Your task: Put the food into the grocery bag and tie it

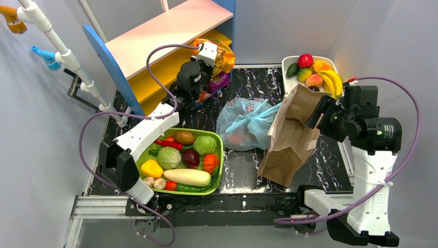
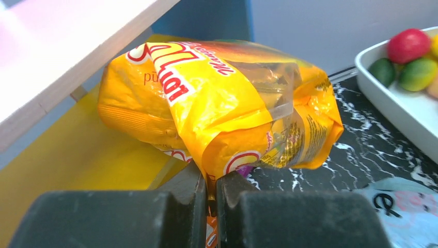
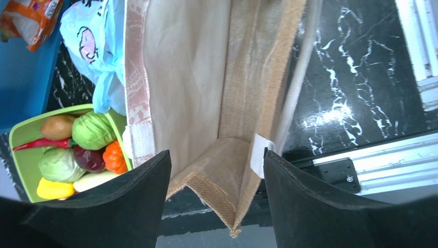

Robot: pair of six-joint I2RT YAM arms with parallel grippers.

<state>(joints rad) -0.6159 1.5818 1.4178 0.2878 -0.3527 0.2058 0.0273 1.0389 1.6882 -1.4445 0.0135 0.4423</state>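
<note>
grocery bag [image 1: 247, 124] lies crumpled mid-table; far-left of it, at the yellow shelf [image 2: 77, 170], the left gripper [image 2: 212, 182] pinches the near edge of the snack packet [image 2: 217, 103], jaws almost together; right gripper [image 3: 217, 170] hangs spread over the brown paper bag [image 3: 206, 88]; loading step, i judge; next, the packet needs lifting and carrying to the bag's mouth.

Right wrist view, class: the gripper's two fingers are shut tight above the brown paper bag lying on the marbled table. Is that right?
No. The right wrist view shows the right gripper open, its fingers spread wide apart above the brown paper bag on the marbled table.
</note>
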